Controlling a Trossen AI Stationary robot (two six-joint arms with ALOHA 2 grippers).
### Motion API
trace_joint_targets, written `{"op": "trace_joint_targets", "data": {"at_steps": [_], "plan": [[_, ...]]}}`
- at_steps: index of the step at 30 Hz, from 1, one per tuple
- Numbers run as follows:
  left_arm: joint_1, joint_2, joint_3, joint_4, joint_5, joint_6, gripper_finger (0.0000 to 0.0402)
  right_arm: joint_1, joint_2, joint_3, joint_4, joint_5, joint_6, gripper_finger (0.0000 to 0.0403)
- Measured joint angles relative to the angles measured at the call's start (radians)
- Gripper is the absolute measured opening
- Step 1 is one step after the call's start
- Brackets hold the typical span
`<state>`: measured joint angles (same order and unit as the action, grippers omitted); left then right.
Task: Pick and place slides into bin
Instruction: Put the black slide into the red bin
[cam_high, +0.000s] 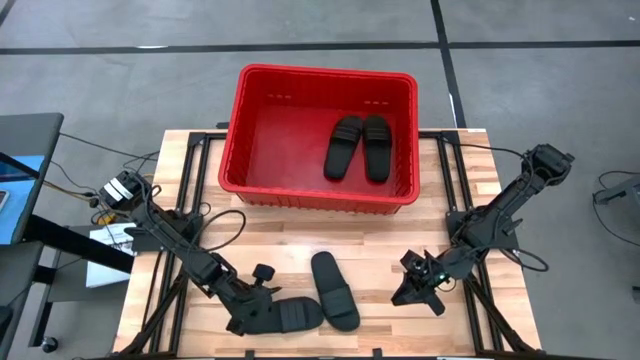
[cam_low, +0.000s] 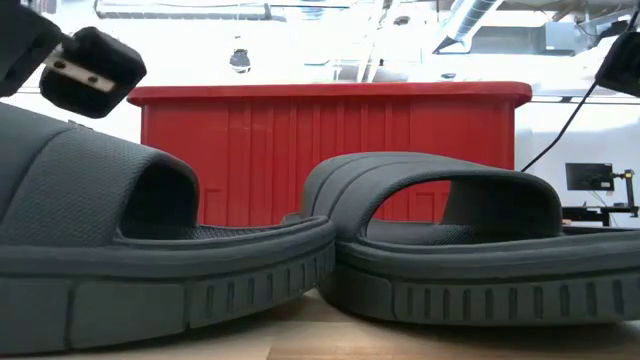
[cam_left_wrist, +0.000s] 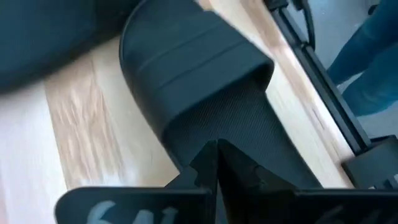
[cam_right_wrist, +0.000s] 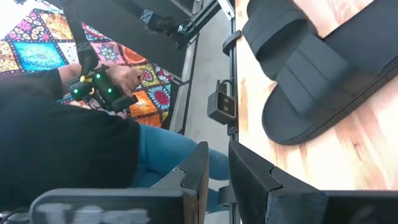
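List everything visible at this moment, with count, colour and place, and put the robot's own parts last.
slides in the bin: two, black, side by side on the floor of the bin, toward its right side.
slides on the table: two, black, at the near edge; one lies lengthwise near the middle, the other lies crosswise to its left, and the two meet at the near end.
bin: one, red, at the far middle of the table.
table: one, light wood top on a dark frame.
person: one, dark top and blue trousers, beside the table, holding a small device with green lights.
left gripper: one, dark, shut just over the crosswise slide, holding nothing.
right gripper: one, dark, low over the table right of the slides, holding nothing.
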<state>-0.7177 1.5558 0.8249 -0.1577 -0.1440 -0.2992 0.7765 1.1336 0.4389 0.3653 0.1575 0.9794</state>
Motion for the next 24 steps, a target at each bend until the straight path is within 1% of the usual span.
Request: {"op": "trace_joint_targets", "data": {"at_steps": [3,5,8,13,17,19,24], "plan": [[0.0,0.0,0.0,-0.012,-0.002,0.045,0.0004,0.01,0.0,0.0,0.0,0.0,0.001,0.0056],[0.0,0.0,0.0,-0.035,-0.016,0.079,0.0013,0.016,0.0,0.0,-0.002,0.0,0.017,0.0056],[0.0,0.0,0.0,-0.05,-0.087,0.138,0.0036,0.017,0.0,0.0,-0.004,0.0,0.039,0.0056],[0.001,0.0,0.0,-0.048,-0.223,0.264,0.0088,0.016,0.0,0.0,-0.005,0.001,0.043,0.0056],[0.0,0.0,0.0,-0.016,-0.231,0.375,0.0121,0.016,0.0,0.0,-0.003,0.0,0.043,0.0056],[0.0,0.0,0.0,-0.018,-0.231,0.403,0.0131,0.016,0.0,0.0,-0.002,0.001,0.043,0.0056],[0.0,0.0,0.0,-0.009,-0.228,0.449,0.0139,0.016,0.0,0.0,0.002,0.0,0.043,0.0056]]}}
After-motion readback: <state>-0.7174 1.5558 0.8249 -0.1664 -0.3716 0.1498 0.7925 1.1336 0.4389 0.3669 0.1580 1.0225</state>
